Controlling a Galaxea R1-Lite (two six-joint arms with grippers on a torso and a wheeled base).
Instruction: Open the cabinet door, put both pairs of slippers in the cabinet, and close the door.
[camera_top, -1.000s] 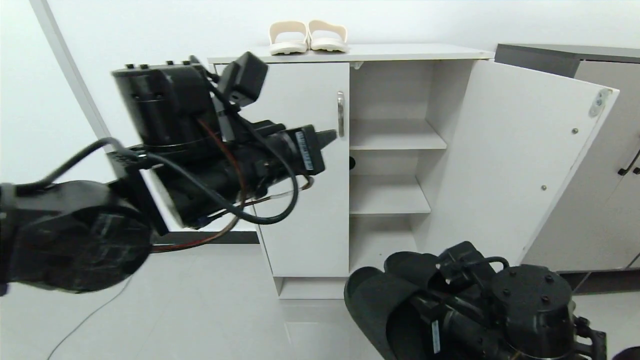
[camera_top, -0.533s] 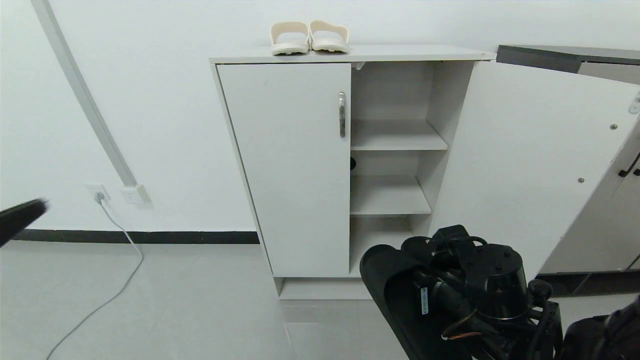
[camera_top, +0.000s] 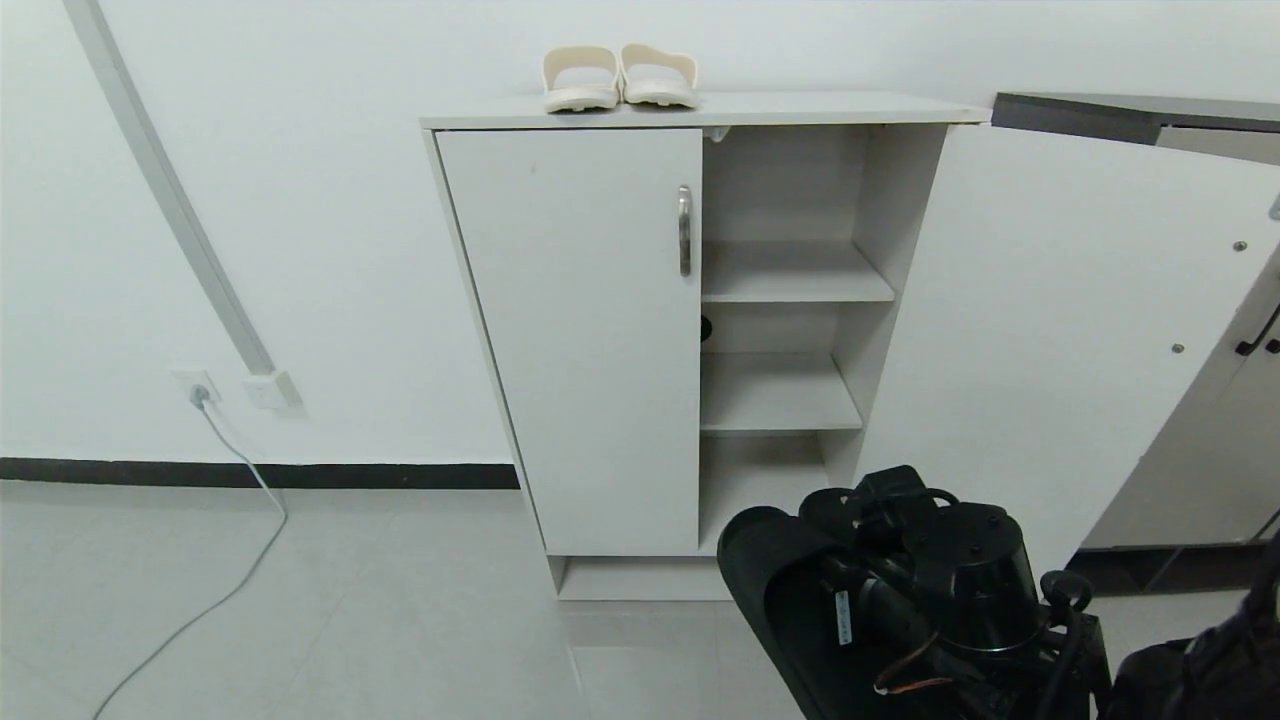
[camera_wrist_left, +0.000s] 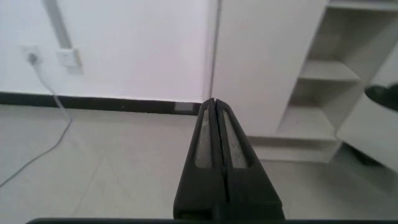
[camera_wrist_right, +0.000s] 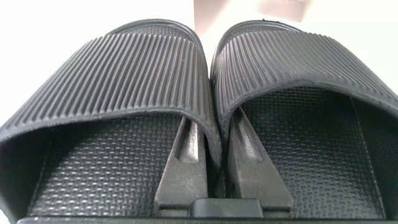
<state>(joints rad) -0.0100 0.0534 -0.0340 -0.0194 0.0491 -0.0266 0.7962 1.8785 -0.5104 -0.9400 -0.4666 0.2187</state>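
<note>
I have the black slippers (camera_wrist_right: 205, 81) pinched in the right claw (camera_wrist_right: 214, 134). One finger (camera_wrist_right: 186, 162) sits inside each slipper, and the two adjoining side walls are squeezed between them. The slippers are soft, rubbery slides. Each has a broad, arched strap with fine ribs running lengthwise, and the footbed has a small pebbled grid. They lie side by side with their long axis in line with the fingers, toe ends leading away from the wrist.

On the head camera the black slippers (camera_top: 775, 590) hang low in front of the open right half of the cabinet (camera_top: 570, 340), pointing toward its bottom compartment.

The cabinet is smooth, flat white board with square edges. It has two plain shelves (camera_top: 790, 285) inside, and its right door (camera_top: 1050, 330) is swung wide. The left door is shut and carries a slim upright metal handle (camera_top: 684, 230).

A cream pair of slippers (camera_top: 619, 77) rests on the cabinet top above the shut door, side by side and touching, with their length running front to back.

The left claw (camera_wrist_left: 215, 124) is pressed together on nothing, over the glossy grey floor tiles (camera_wrist_left: 112, 180).
</note>
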